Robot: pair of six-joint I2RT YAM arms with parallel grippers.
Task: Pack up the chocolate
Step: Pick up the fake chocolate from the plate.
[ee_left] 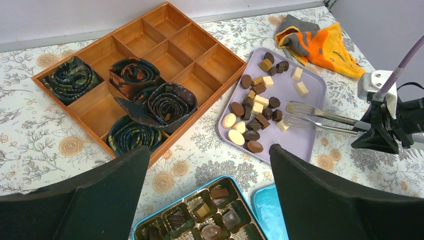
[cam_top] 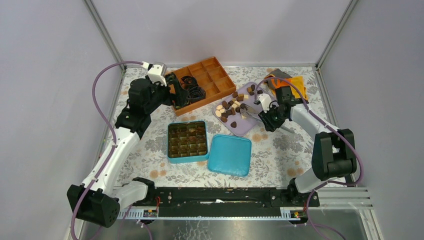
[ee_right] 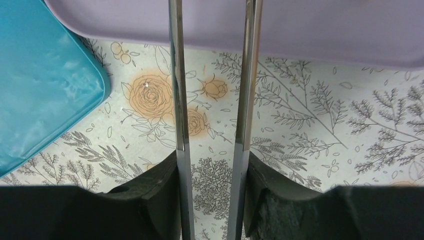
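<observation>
1. A lilac tray (cam_top: 247, 125) sits on a flower-patterned table (cam_top: 280, 150) and serves as the landmark here. The chocolate (cam_top: 234, 106) lies loose on it: a scatter of dark brown, mid brown and cream pieces, mostly on the tray's left half.
2. The right gripper (cam_top: 274, 117) is just right of the tray. It pinches a pair of metal tongs (ee_left: 320, 120), with one finger pressed against each arm.
3. The tongs reach in over the tray's right half. Their tips stand apart, close to the nearest pieces. They seem to hold nothing, though the view is too small to be sure.
4. The left gripper (cam_top: 172, 92) hovers well to the left of the tray, fingers spread wide and empty. It hangs over a wooden divided tray (cam_top: 212, 75) holding rolled neckties (cam_top: 187, 87).
5. An open teal box (cam_top: 187, 160) sits left of the lilac tray, nearer the arms' bases. Its grid of compartments is lined with dark cups.
6. The box's teal lid (cam_top: 230, 155) lies flat just on the near side of the lilac tray.
7. Progress: the left wrist view shows a few pieces already in the box's far compartments. How many of the others are filled is hard to tell.
8. Most of the work appears to be ahead, since a large number of pieces lie on the lilac tray and the lid is off.
9. An orange and grey cloth (cam_top: 290, 82) is bunched beyond the tray's far right corner.
</observation>
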